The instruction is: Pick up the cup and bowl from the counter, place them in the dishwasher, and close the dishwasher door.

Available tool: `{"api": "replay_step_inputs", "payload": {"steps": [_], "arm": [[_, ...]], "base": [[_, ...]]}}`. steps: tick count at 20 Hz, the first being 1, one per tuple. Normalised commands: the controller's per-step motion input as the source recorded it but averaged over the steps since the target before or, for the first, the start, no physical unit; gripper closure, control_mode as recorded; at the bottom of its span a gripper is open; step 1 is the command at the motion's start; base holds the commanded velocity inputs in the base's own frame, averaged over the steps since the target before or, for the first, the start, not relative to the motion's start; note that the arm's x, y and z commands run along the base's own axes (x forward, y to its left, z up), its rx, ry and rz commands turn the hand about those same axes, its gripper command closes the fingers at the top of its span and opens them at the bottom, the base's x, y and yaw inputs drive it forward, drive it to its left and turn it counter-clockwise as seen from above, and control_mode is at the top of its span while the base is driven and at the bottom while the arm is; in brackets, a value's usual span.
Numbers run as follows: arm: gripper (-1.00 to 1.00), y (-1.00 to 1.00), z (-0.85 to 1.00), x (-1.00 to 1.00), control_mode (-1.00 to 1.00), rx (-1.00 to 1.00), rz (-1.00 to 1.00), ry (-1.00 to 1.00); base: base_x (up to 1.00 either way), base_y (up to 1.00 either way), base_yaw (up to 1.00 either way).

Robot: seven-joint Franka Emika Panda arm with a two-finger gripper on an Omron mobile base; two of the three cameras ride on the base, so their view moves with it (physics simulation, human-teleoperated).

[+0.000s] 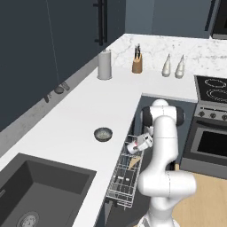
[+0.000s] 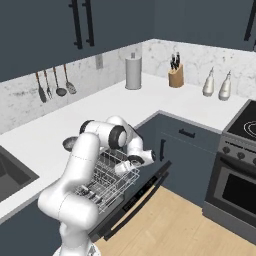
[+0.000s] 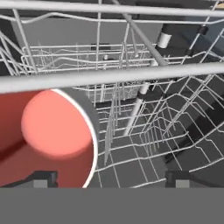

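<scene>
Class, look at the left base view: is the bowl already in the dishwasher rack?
No, the bowl sits on the white counter.

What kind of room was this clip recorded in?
A home kitchen, rendered rather than real. A white L-shaped counter carries a dark sink, a steel oven stands to the right, and the dishwasher's wire rack is pulled out, with the gripper down inside it.

Arm [image 1: 162, 146] folded forward and down; wrist bent low; pincer [image 3: 109, 179] fingers spread wide, gripping nothing.
</scene>
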Motion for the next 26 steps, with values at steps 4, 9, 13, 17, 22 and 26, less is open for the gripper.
{"api": "replay_step_inputs", "payload": {"steps": [4, 9, 13, 17, 22, 26], "arm": [[-1.0, -0.01, 0.11, 0.0, -1.0, -0.07, -0.23, 0.3], [-1.0, -0.03, 0.0, 0.0, -1.0, -0.07, -0.21, 0.33], [-1.0, -0.17, 0.02, -0.09, -1.0, -0.04, -0.18, 0.25], [-1.0, -0.09, 0.57, -0.45, -1.0, 0.0, -0.15, 0.11], [-1.0, 0.03, 1.0, -0.49, -1.0, 0.0, -0.05, -0.02], [-1.0, 0.23, 1.0, -0.61, -1.0, -0.06, 0.0, -0.11]], "base": [[0.0, 0.0, 0.0], [0.0, 0.0, 0.0], [0.0, 0.0, 0.0], [0.0, 0.0, 0.0], [0.0, 0.0, 0.0], [0.0, 0.0, 0.0]]}}
